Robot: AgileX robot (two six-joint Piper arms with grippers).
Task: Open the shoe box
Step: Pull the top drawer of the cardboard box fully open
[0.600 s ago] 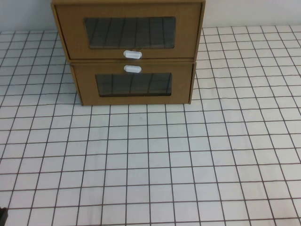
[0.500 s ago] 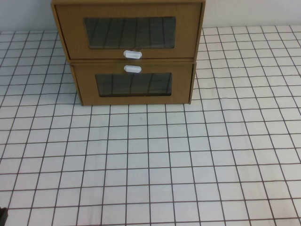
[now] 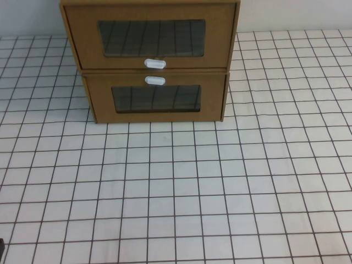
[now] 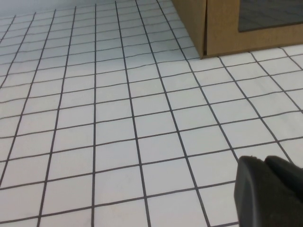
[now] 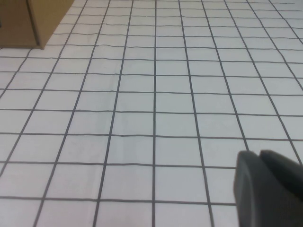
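Observation:
Two brown cardboard shoe boxes stand stacked at the back of the table, the upper box (image 3: 151, 33) on the lower box (image 3: 157, 99). Each has a dark window and a white handle: the upper handle (image 3: 155, 63) and the lower handle (image 3: 155, 81). Both fronts are closed. My left gripper (image 4: 265, 163) hovers low over the tiles, shut and empty, well short of a box corner (image 4: 236, 23). My right gripper (image 5: 260, 158) is likewise shut on nothing, far from the box corner (image 5: 23, 23). In the high view only a dark sliver of the left arm (image 3: 1, 247) shows.
The table is covered by a white cloth with a dark grid (image 3: 181, 187). A pale wall runs behind the boxes.
The dark sliver of the left arm at the lower left corner of the high view has shrunk slightly. The boxes have not moved.

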